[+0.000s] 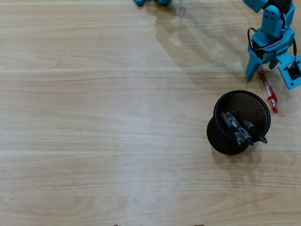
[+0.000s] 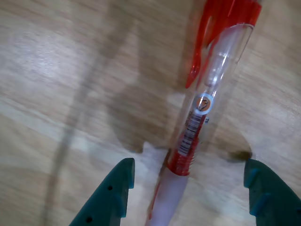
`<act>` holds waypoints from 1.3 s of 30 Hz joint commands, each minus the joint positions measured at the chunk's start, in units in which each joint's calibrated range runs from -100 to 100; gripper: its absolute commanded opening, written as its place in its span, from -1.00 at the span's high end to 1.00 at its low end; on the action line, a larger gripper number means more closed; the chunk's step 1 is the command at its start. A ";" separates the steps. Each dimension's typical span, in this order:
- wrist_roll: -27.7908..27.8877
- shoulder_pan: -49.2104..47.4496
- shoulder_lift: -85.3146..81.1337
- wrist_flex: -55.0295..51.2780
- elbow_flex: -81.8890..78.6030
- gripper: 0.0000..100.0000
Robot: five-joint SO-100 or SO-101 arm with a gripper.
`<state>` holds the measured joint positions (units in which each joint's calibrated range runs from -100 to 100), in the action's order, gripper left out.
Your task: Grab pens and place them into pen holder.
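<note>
A red and clear pen (image 1: pixel 268 91) lies flat on the wooden table just right of the pen holder (image 1: pixel 225 137), a black mesh cup that holds three dark-gripped pens (image 1: pixel 239 127) leaning against its rim. My blue gripper (image 1: pixel 268 75) hangs open over the red pen's upper end. In the wrist view the red pen (image 2: pixel 197 122) runs between the two teal fingertips (image 2: pixel 117 188), which stand wide apart on either side of it. The gripper (image 2: pixel 188 181) touches nothing that I can see.
Light wooden table (image 1: pixel 103 117) stretches left of the holder. Blue parts of another fixture (image 1: pixel 150 2) poke in at the top edge. The pen lies close to the right edge of the overhead view.
</note>
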<state>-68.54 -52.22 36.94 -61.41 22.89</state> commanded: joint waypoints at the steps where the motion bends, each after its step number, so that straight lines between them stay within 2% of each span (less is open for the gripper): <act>1: -0.25 0.85 -0.26 0.78 0.34 0.69; 5: -0.25 0.28 0.84 1.81 0.16 0.98; 11: -0.14 -0.04 1.69 14.01 -6.36 0.97; 15: 0.38 -0.20 -0.85 15.13 -6.91 0.97; 20: 5.08 2.70 -12.01 14.79 -4.28 0.97; 25: 14.44 9.80 -23.67 15.56 2.51 0.97; 28: 18.26 14.96 -28.32 15.56 7.40 0.97; 33: 18.94 22.30 -30.60 16.50 10.30 0.97; 36: 18.88 24.80 -30.27 25.19 7.04 0.97; 39: 18.31 25.68 -30.27 40.31 -1.47 0.97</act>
<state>-49.87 -27.65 10.03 -34.37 26.07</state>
